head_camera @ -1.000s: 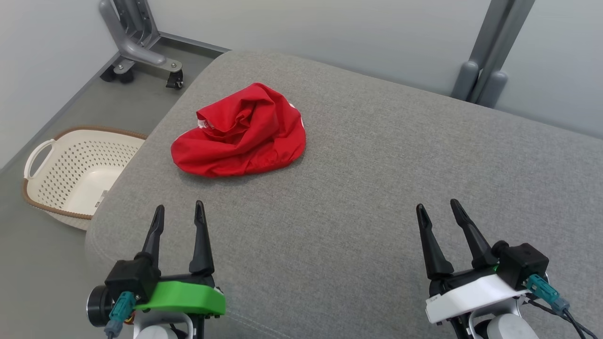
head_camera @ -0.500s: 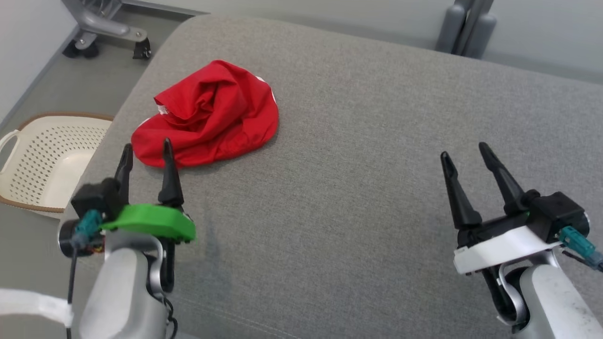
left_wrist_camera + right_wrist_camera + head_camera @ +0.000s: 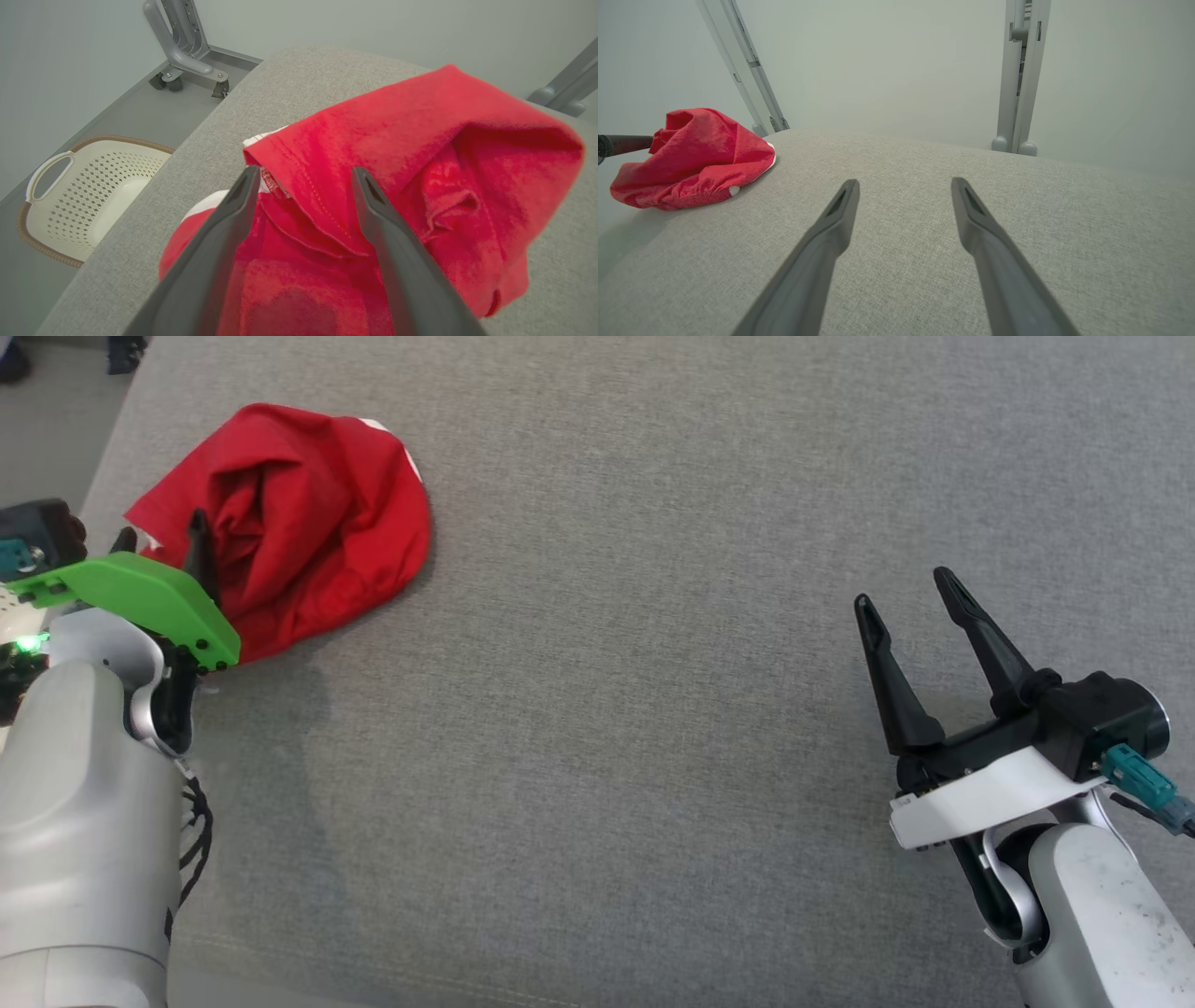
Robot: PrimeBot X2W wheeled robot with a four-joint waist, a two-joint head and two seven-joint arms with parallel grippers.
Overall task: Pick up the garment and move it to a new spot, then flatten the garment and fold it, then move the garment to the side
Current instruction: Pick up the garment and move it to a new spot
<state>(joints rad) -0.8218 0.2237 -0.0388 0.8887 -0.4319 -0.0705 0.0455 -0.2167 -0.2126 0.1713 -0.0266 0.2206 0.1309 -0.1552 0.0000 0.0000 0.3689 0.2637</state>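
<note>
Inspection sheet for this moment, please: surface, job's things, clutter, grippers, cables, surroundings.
Surface: grey fabric surface, smooth, no stains seen.
Job's things: red garment, crumpled in a heap near the surface's left edge; not flattened, not folded.
Clutter: nothing seen on the surface.
Grippers: left gripper, jaws open, either side of a fold at the garment's near side, not closed on it. Right gripper, jaws open over bare fabric, well apart from the garment.
Cables: black cable looped beside the left forearm; teal connector with its lead on the right gripper.
Surroundings: cream perforated basket on the floor beside the surface; grey wheeled stand; pale wall; grey upright.
</note>
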